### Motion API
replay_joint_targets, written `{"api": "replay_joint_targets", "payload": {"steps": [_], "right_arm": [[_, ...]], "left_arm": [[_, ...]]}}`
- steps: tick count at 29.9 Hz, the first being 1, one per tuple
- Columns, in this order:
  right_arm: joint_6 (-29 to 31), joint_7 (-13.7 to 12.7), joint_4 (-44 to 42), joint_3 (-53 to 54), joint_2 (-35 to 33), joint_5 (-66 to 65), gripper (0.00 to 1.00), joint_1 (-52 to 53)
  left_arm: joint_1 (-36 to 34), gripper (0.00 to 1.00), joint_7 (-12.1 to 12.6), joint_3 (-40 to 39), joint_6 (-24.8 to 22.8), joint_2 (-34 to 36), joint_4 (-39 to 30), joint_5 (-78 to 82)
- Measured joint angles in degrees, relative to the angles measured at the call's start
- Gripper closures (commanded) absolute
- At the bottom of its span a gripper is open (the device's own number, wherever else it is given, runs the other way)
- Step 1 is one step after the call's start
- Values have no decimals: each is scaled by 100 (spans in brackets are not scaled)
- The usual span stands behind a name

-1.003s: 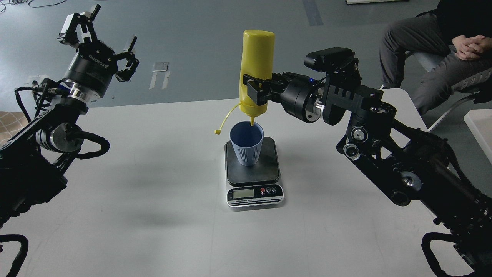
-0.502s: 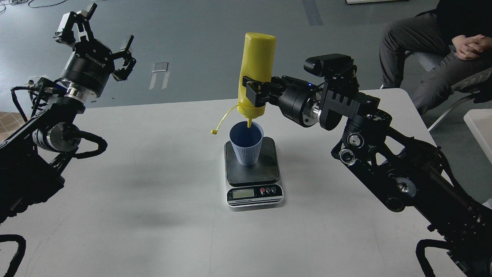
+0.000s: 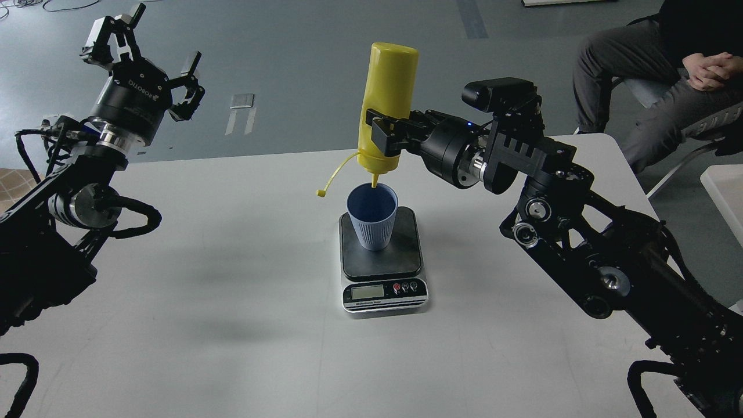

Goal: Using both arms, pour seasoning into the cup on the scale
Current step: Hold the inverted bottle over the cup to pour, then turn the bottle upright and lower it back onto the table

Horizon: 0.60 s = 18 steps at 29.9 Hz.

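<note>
White tabletop (image 3: 232,302) carries the scale (image 3: 381,264) at centre, with the cup (image 3: 372,217) standing upright on its black plate. Directly above, at 12 o'clock from the cup, the seasoning bottle (image 3: 388,98) hangs inverted, nozzle just over the rim. Right gripper (image 3: 384,136) is clamped on its lower body; left gripper (image 3: 145,64) is spread and empty at 10 o'clock. Bottle wall likely soft and light: grip mid-body, squeeze gently. Cup appears light and could tip.

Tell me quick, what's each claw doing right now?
Left gripper: open, holding nothing.
Right gripper: closed on the upside-down seasoning bottle over the cup.
</note>
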Motion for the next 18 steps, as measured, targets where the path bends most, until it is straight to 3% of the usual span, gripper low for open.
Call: {"api": "replay_joint_targets", "payload": {"steps": [12,18], "right_arm": [[-103,3,326,506,159,98,100,-347],[-98,-11,468,1163,162,1223,100,-587]], "left_arm": [[-13,2,0,0,-1,-8,-13,0],[-25,2,0,0,-1,-9,-15,0]]}}
